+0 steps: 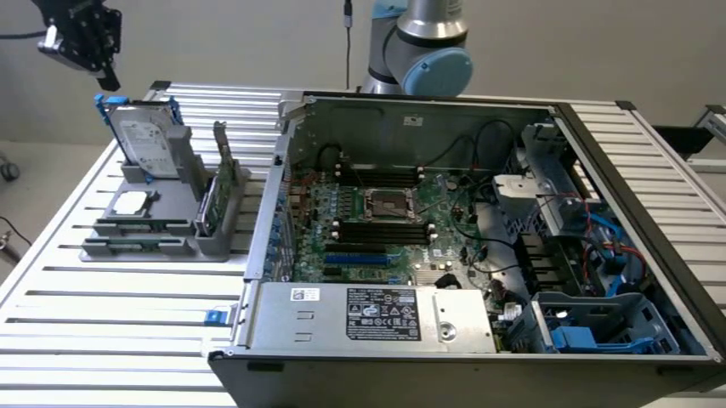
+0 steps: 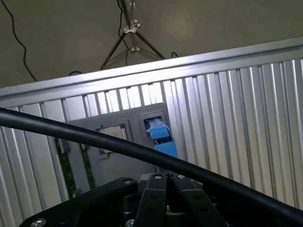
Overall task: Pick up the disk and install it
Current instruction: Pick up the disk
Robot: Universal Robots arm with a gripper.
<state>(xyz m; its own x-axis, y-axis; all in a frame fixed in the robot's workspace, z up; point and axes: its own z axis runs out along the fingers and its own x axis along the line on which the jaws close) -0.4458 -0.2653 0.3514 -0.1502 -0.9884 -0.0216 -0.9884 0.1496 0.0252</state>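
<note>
In the exterior view the disk (image 1: 148, 140) stands upright in a grey holder (image 1: 210, 248) at nine o'clock from the open computer case (image 1: 454, 212). The gripper (image 1: 105, 76) hangs clear at eleven o'clock from the disk. In the wrist view the gripper (image 2: 168, 179) has its jaws pressed together on nothing, with the disk (image 2: 158, 135) just beyond them.

Soft, even light from overhead. The ribbed surface (image 1: 102, 314) gleams pale, with glare along its edge. Inside the case (image 1: 375, 119) it is shadowed; the near cable (image 2: 94, 137) reads dark.

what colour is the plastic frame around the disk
Blue, framing the silver-grey disk; it shows best in the exterior view.
</note>
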